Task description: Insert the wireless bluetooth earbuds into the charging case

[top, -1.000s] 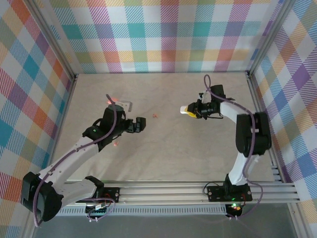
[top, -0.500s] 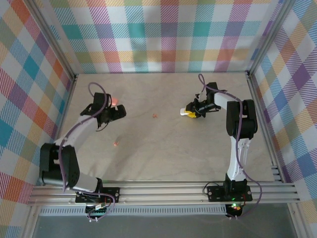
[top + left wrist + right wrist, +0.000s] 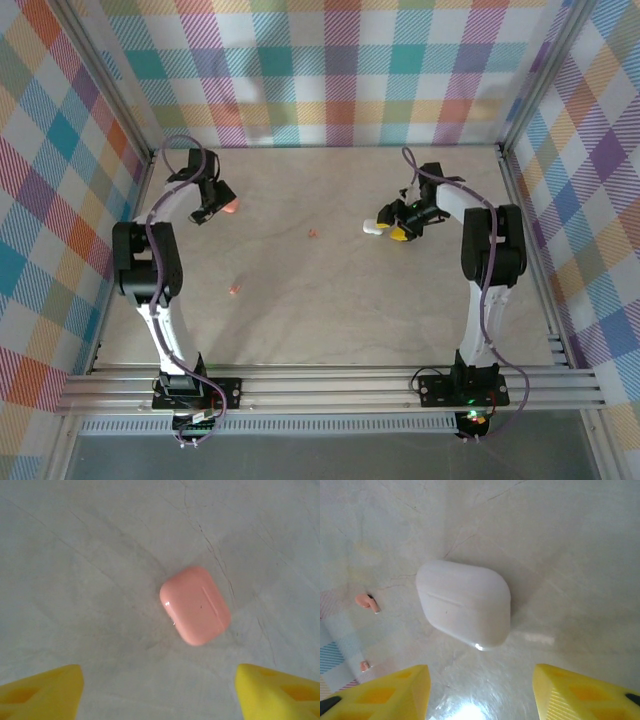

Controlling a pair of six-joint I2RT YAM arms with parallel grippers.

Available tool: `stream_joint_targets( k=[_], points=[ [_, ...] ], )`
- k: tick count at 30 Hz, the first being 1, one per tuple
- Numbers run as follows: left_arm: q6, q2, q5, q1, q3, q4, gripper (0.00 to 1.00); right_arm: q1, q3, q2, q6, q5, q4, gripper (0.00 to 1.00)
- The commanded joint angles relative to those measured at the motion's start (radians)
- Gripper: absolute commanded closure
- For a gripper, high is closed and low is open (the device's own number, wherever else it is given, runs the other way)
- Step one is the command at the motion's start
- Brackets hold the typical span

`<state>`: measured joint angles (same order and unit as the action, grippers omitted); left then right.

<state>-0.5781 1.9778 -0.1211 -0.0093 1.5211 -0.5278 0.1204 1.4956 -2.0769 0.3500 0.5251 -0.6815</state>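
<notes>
A closed salmon-pink charging case (image 3: 195,605) lies flat on the table at the far left (image 3: 232,207). My left gripper (image 3: 159,695) hovers just short of it, open, its yellow fingertips (image 3: 40,692) wide apart with nothing between them. A closed white charging case (image 3: 464,602) lies at the right (image 3: 372,228). My right gripper (image 3: 482,695) stands open just to the right of it, not touching it. Two tiny pink earbuds lie loose on the table: one (image 3: 313,234) near the middle, also seen as the earbud (image 3: 367,601) left of the white case, the other (image 3: 235,289) nearer the front left.
The beige tabletop (image 3: 330,310) is walled in by plaid panels, with metal frame posts at the corners. The left arm (image 3: 160,260) reaches close to the back left corner. The right arm (image 3: 485,260) stands along the right side.
The left arm swung back and left to the pink case, jaws narrowing a little. The right gripper opened and let go of the white case, which now rests on the table.
</notes>
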Motion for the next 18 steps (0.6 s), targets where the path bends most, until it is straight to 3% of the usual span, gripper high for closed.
stream_joint_targets(
  k=[1,18],
  points=[
    [-0.078,0.077,0.013,0.009,0.067,-0.061,0.3,0.018,-0.044,0.101,-0.032,-0.067,-0.035,0.43],
    [-0.109,0.254,-0.034,-0.027,0.28,-0.099,0.32,0.142,-0.149,0.297,-0.022,-0.083,0.057,0.45]
  ],
)
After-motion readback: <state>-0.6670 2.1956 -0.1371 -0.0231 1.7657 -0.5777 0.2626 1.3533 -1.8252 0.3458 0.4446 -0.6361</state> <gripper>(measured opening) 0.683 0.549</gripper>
